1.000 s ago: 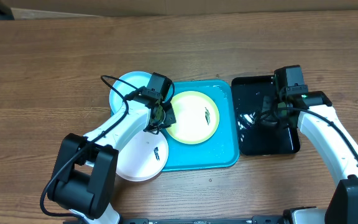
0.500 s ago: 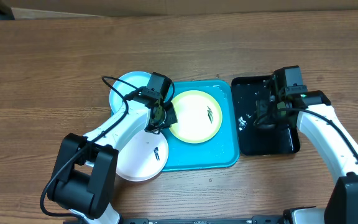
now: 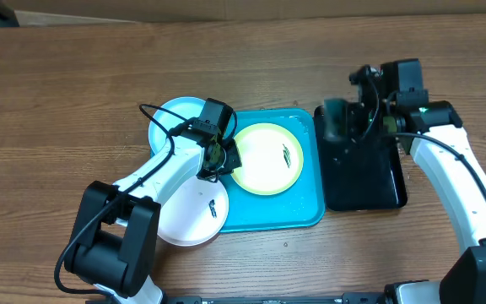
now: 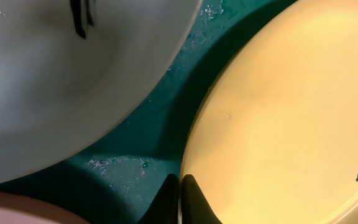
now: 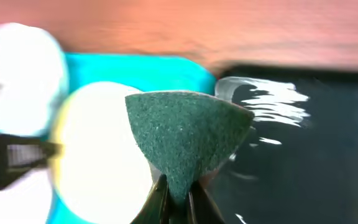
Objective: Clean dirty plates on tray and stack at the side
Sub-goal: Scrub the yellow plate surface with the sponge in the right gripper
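**While the left claw (image 4: 180, 198) nips the yellow-green plate (image 3: 260, 165), the dark green sponge (image 5: 185, 134) hangs over the black tray (image 3: 365, 186)**

Where the turquoise tray (image 3: 302, 211) sits at the middle of the wooden table (image 3: 57, 76), the yellow-green plate lies inside it, toward its far right part. It carries a dark smear (image 3: 285, 154) right of its centre. The left claw's jaws are pressed together at that plate's left rim. In the wrist view the rim's edge runs down into the seam between them, with wet, glinting tray floor just beside.

The pale blue plate (image 3: 169, 118) lies at the tray's far left corner, partly under the left arm (image 3: 154, 177). Whether it overlaps the tray's rim cannot be told. The white plate (image 3: 184, 221) lies at the tray's near left corner, its right edge and most of the rest over the tray. It has a small dark mark near that edge. None of the three plates is stacked on another.

Just beside the turquoise tray, on its right, stands the glossy black tray, wet and streaked with highlights. The right claw (image 5: 176, 200) hangs above that tray's far left corner. Its jaws pinch the narrow end of the sponge, which fans out wide beyond them. From overhead both claw and sponge are blurred.
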`<state>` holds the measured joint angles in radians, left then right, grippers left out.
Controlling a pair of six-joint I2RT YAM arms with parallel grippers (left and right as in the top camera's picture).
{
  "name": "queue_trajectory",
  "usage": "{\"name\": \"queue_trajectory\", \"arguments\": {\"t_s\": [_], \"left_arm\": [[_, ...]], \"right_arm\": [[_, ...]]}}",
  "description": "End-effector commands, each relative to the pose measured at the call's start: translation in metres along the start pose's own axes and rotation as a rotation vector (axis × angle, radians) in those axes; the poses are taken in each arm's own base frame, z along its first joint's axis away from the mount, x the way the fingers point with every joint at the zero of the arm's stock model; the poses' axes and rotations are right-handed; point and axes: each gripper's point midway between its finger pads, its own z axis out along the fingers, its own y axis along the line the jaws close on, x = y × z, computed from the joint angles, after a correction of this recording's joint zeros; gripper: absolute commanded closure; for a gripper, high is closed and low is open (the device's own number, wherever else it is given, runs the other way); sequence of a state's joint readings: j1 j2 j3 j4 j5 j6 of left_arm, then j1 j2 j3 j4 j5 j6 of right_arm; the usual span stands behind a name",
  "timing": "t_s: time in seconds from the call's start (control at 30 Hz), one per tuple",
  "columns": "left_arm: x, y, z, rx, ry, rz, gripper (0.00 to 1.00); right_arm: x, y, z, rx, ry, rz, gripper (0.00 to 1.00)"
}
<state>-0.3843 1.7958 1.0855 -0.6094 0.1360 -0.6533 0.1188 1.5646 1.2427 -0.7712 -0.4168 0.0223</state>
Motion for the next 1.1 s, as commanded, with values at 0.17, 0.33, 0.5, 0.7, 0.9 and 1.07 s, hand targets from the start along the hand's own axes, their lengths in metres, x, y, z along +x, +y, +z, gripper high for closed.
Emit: {"name": "queue_trajectory", "arguments": {"t_s": [0.17, 0.33, 0.5, 0.7, 0.9, 1.07], "left_arm": [[-0.002, -0.003, 0.002, 0.009, 0.007, -0.007, 0.96], [-0.002, -0.003, 0.002, 0.008, 0.008, -0.007, 0.96], [-0.001, -0.001, 0.002, 0.004, 0.013, -0.008, 0.96], [0.0, -0.001, 0.002, 0.002, 0.015, -0.007, 0.96], [0.0, -0.001, 0.002, 0.001, 0.016, -0.001, 0.96], [0.0, -0.001, 0.002, 0.001, 0.016, -0.001, 0.96]], "right_arm": [[0.013, 0.058, 0.022, -0.061, 0.057, -0.103, 0.96], [0.031, 0.055, 0.052, 0.199, 0.092, -0.219, 0.96], [0.039, 0.046, 0.079, 0.409, 0.093, -0.302, 0.96], [0.045, 0.046, 0.108, 0.429, 0.1, -0.333, 0.96], [0.042, 0.045, 0.113, 0.437, 0.089, -0.334, 0.96], [0.048, 0.041, 0.113, 0.441, 0.112, -0.334, 0.96]]}}
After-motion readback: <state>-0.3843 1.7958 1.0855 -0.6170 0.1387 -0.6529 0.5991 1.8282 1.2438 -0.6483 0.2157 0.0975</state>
